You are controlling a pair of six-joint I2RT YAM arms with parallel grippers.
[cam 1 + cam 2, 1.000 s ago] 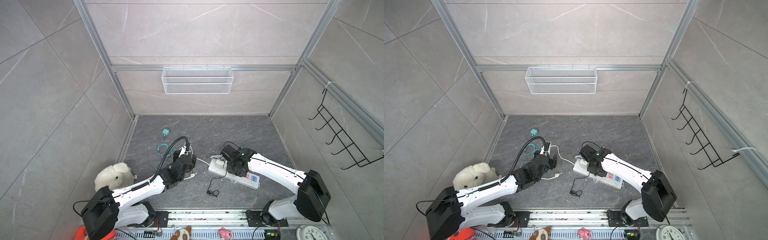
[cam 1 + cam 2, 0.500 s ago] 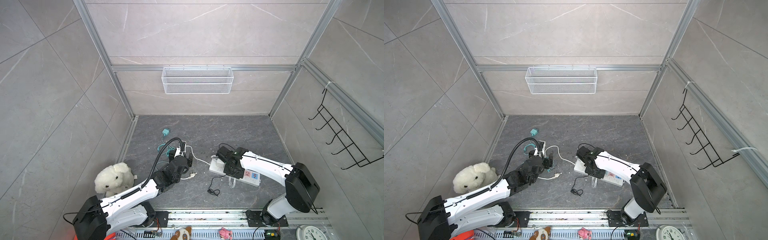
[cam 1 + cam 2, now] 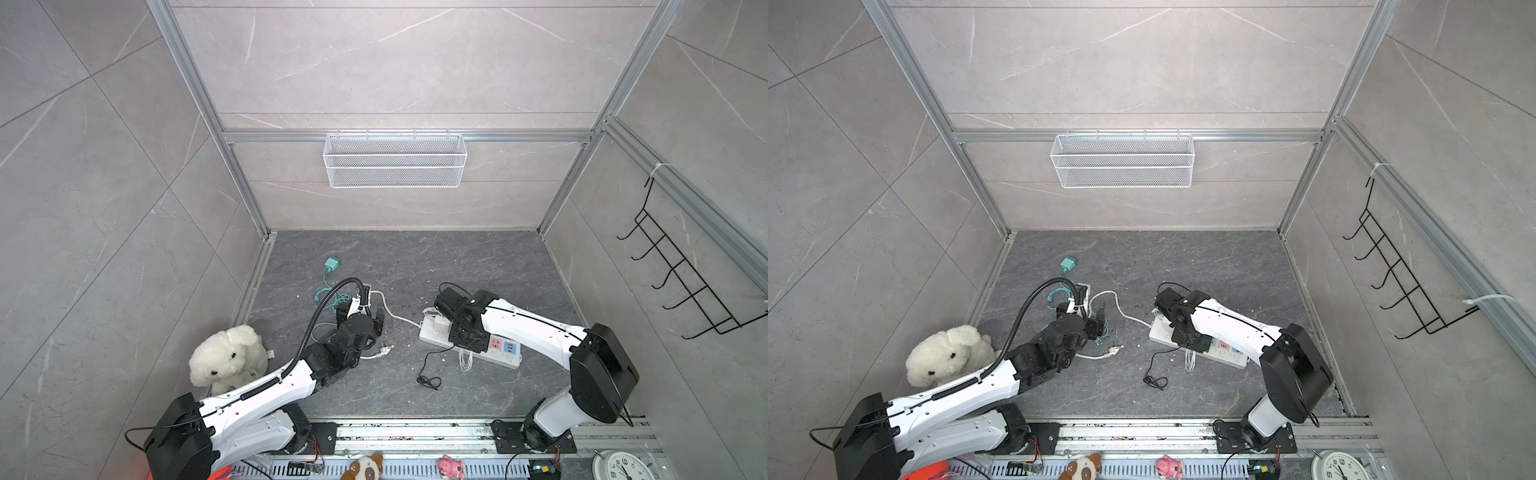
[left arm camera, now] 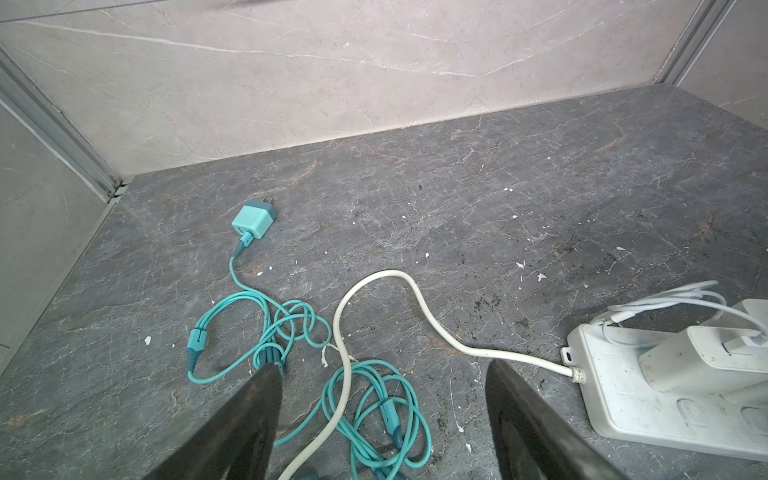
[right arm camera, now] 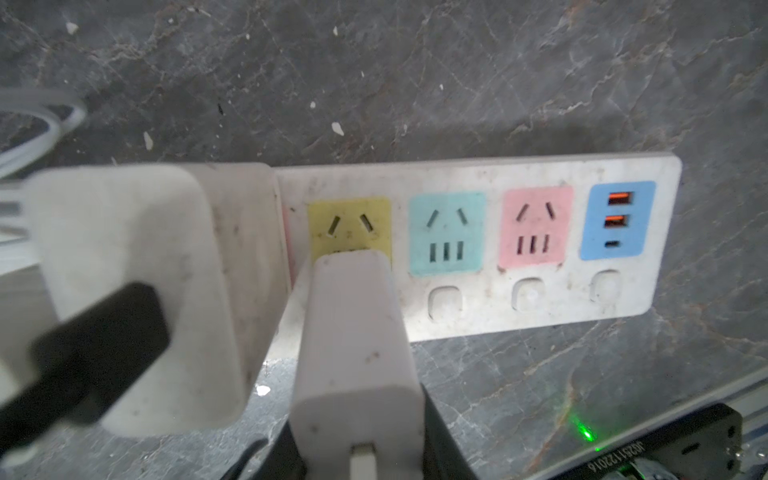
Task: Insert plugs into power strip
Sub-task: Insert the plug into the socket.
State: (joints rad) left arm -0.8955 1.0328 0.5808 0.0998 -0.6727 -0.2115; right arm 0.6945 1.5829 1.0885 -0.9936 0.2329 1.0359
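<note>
The right gripper (image 5: 361,436), clamped on a white plug (image 5: 353,332), holds the plug's front end at the lower slots of the yellow socket (image 5: 349,224) on the power strip (image 5: 519,307). The strip lies right of centre on the dark stone surface (image 3: 457,257), nearer its front edge. Whether the prongs have entered cannot be told, since the plug's own body hides them. Just beside it, a second white adapter (image 5: 124,249) with a black cable sits in the strip, leaving little room. The left gripper (image 4: 383,370) hangs with jaws wide and nothing between them above a tangle of teal cable (image 4: 291,328) and the strip's thick white cord (image 4: 415,299). 1 teal plug (image 4: 253,217) lies loose toward the back-left corner. The risk from here is that nothing pins the strip down. A push slightly off the slots could slide or tip it, bend the prongs, or jam the plug against its neighbour.
</note>
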